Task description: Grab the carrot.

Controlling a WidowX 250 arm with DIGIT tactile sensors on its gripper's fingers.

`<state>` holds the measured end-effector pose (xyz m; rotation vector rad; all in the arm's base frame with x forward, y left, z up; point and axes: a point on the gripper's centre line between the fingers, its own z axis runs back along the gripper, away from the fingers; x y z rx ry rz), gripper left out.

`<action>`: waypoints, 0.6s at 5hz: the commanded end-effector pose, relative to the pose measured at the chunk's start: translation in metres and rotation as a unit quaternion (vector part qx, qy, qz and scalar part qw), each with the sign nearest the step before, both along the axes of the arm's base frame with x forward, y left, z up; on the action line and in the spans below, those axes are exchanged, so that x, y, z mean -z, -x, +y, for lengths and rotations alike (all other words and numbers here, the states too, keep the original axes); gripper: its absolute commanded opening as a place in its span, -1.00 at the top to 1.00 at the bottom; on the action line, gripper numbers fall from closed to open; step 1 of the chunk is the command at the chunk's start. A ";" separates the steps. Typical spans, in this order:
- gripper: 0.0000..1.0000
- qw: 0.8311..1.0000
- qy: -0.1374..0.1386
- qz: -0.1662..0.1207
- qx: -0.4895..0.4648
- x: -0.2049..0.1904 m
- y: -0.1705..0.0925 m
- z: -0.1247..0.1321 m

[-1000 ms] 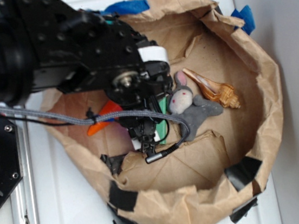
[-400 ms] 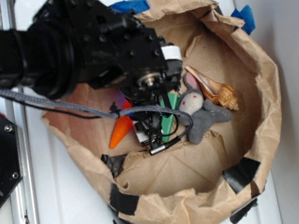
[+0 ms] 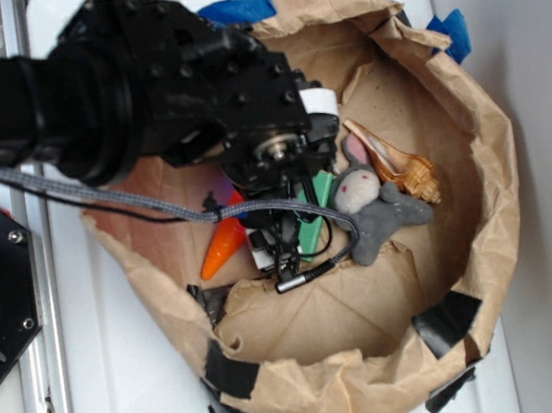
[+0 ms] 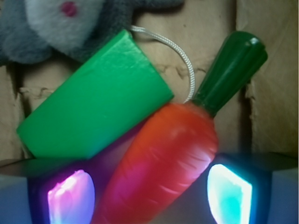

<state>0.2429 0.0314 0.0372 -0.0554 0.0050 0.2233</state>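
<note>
**Claw straddles the carrot, not yet closed**

The gripper [image 4: 149, 189] stands open: in the wrist view its two lit pads [image 4: 71, 196] sit at 7 and 5 o'clock, with the carrot's thick body between them and a gap showing on both sides. The carrot [image 4: 163, 158] lies on the paper floor of the bag [image 3: 476, 192], its green stem pointing to 1 o'clock. The green block [image 4: 96, 100] lies at 10 o'clock from it, one corner touching or nearly touching the carrot's shoulder.

By my reading the approach is done and the grasp itself is still to come. The next move calls for closing the jaws squarely on the orange body, taking care that the left pad does not catch the block.

The exterior view shows what the wrist cannot: most of the bag's rim, the shell [image 3: 397, 166] at 3 o'clock, the whole bunny [image 3: 372, 205], and the carrot's tip poking out at 8 o'clock from under the arm. It hides the fingers; only the wrist view shows their spacing.
</note>
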 end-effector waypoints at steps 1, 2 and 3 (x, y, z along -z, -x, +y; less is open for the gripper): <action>-1.00 1.000 -0.003 -0.011 -0.002 -0.003 0.002 0.001; -1.00 1.000 -0.009 0.012 -0.008 0.010 -0.004 -0.002; -1.00 1.000 -0.014 0.019 -0.005 0.013 -0.008 -0.002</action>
